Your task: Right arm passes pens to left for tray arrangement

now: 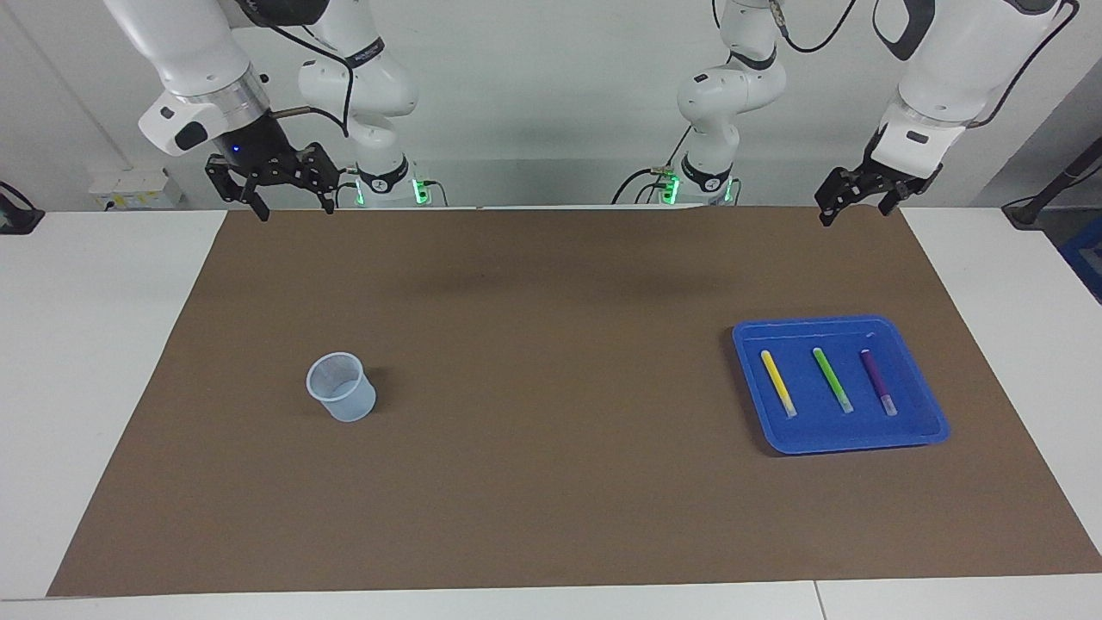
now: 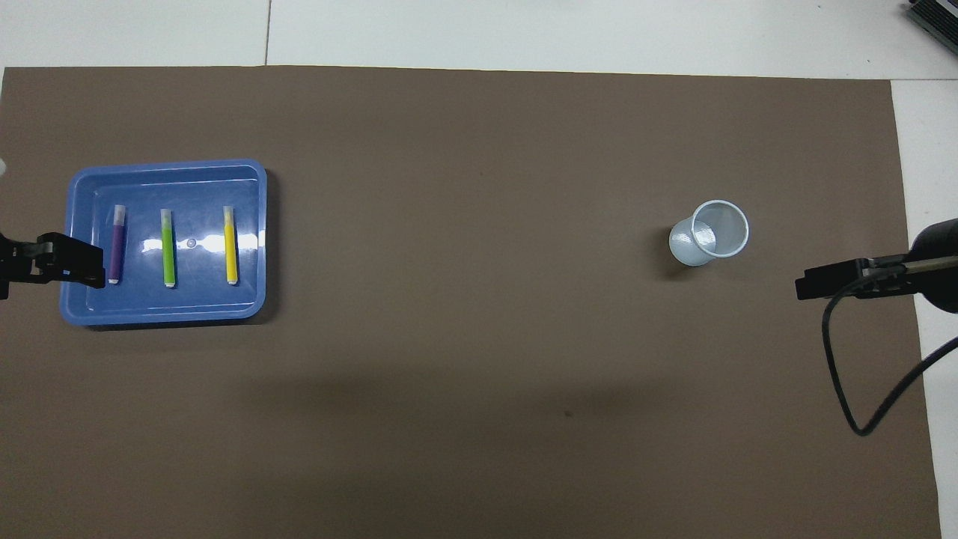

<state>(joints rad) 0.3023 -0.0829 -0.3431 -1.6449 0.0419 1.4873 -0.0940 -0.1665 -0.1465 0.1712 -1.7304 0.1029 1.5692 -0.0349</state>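
Note:
The blue tray (image 1: 934, 430) (image 2: 254, 299) sits toward the left arm's end of the table. In it lie three pens side by side: yellow (image 1: 777, 383) (image 2: 230, 254), green (image 1: 832, 380) (image 2: 168, 257) and purple (image 1: 878, 381) (image 2: 116, 253). My left gripper (image 1: 857, 205) (image 2: 75, 268) hangs open and empty, raised over the mat at the left arm's end. My right gripper (image 1: 293, 205) (image 2: 823, 284), with the blue light, hangs open and empty, raised over the mat at the right arm's end.
A small translucent bluish cup (image 1: 342, 387) (image 2: 711, 233) stands upright and empty on the brown mat (image 1: 551, 482), toward the right arm's end. A thin black cable (image 2: 846, 374) loops from the right wrist. White table shows around the mat.

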